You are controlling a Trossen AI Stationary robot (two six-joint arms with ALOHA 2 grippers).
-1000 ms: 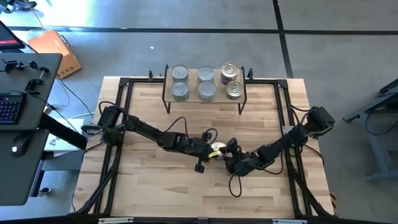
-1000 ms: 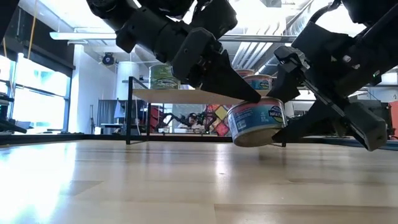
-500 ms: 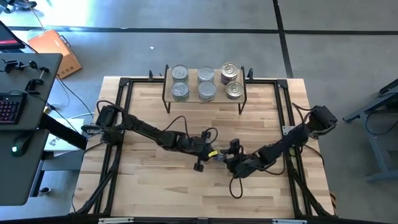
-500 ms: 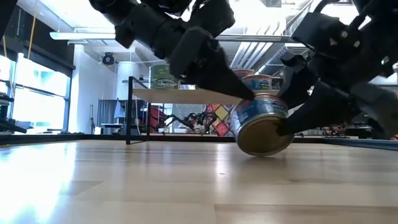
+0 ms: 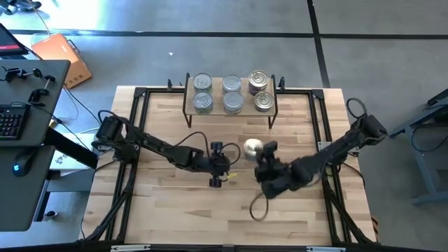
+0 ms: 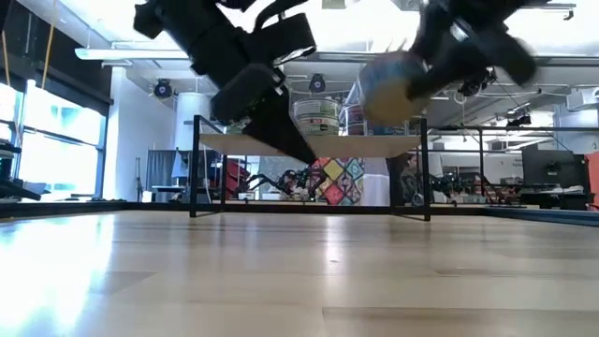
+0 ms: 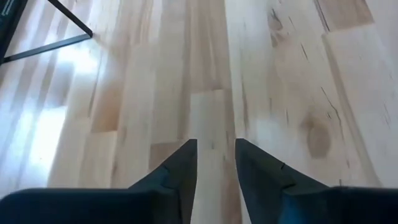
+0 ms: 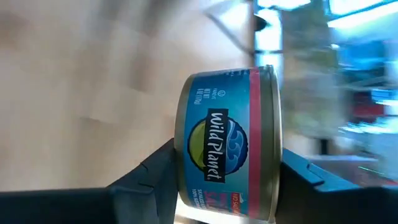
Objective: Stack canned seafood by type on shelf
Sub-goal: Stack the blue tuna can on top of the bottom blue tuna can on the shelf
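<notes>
One tin point(image 8: 227, 143) pinched sideways by right gripper point(image 5: 260, 155), lifted clear above table point(image 5: 175, 210), well short of shelf point(image 5: 229, 112). Left gripper point(image 7: 216, 163) parted slightly, empty, low over tabletop.

Two dark jointed arms point(image 5: 161, 148), black cables looped alongside, tapered matte-black fingers point(image 7: 180, 171)
</notes>
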